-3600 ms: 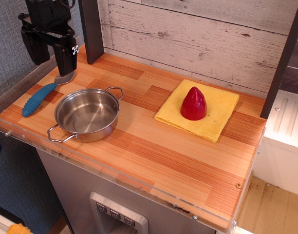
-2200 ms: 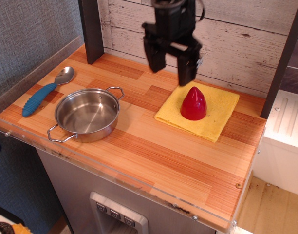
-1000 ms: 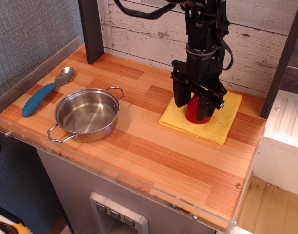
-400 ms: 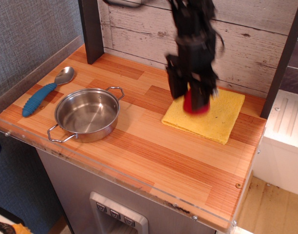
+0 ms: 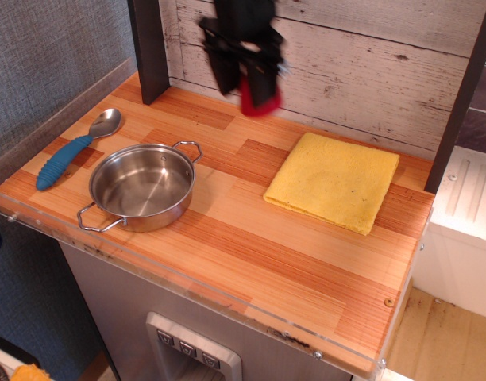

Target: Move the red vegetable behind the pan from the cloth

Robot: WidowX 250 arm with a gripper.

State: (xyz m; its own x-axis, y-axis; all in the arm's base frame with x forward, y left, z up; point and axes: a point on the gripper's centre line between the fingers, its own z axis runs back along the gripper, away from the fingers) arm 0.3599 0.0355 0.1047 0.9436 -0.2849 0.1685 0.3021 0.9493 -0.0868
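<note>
Red vegetable (image 5: 259, 94) aloft near the back wall, clamped in the end effector (image 5: 249, 79), clear of cloth (image 5: 335, 181). Could slip mid-carry, or drop into the pan (image 5: 143, 186) rather than behind it.

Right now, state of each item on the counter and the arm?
red vegetable: held in the air, off the cloth, blurred by motion
gripper: shut on the red vegetable, raised above the back of the counter
cloth: flat, nothing on it
pan: upright, empty
spoon: lying flat, left of the pan, apart from it
</note>
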